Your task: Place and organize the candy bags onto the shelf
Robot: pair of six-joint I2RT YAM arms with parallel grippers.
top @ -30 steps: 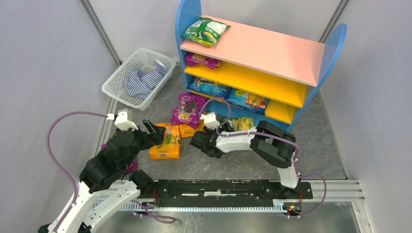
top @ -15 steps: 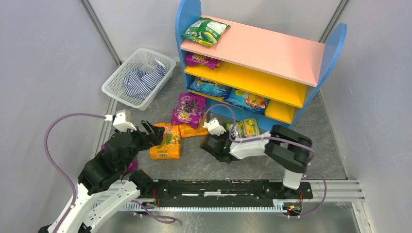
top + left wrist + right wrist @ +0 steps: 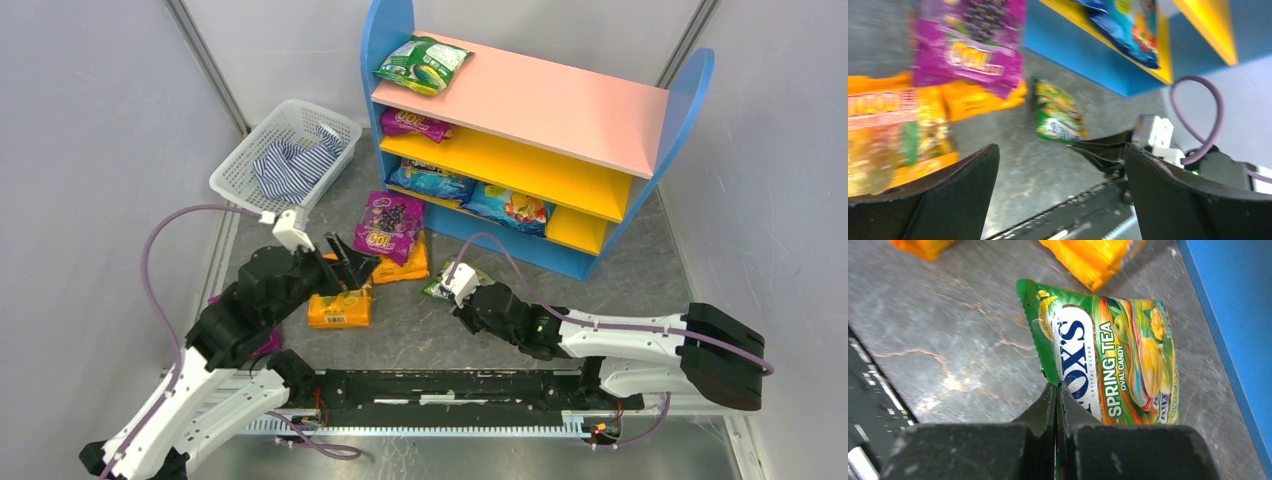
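Observation:
My right gripper (image 3: 1055,388) is shut on the near edge of the green-yellow FOX'S candy bag (image 3: 1113,365), which it is lifting off the grey floor in front of the shelf (image 3: 520,95). From above, that bag (image 3: 437,289) peeks out beside the right gripper (image 3: 447,293). My left gripper (image 3: 350,265) hangs open over an orange bag (image 3: 340,308), holding nothing. A purple bag (image 3: 388,225) lies on a second orange bag (image 3: 412,268). The shelf's pink top carries a green bag (image 3: 422,63), the upper yellow board a purple one (image 3: 415,123), and the lower yellow board two blue ones (image 3: 432,180).
A white mesh basket (image 3: 240,180) holding a striped cloth (image 3: 295,165) stands at the back left. Grey walls close in both sides. The arms' black base rail (image 3: 450,385) runs along the near edge. The left wrist view shows the FOX'S bag (image 3: 1058,112) beyond my open left gripper (image 3: 1060,150).
The right gripper has shut on the FOX'S bag and lifted it left and nearer, away from the shelf. The left gripper has moved right and farther over the orange bag, still open.

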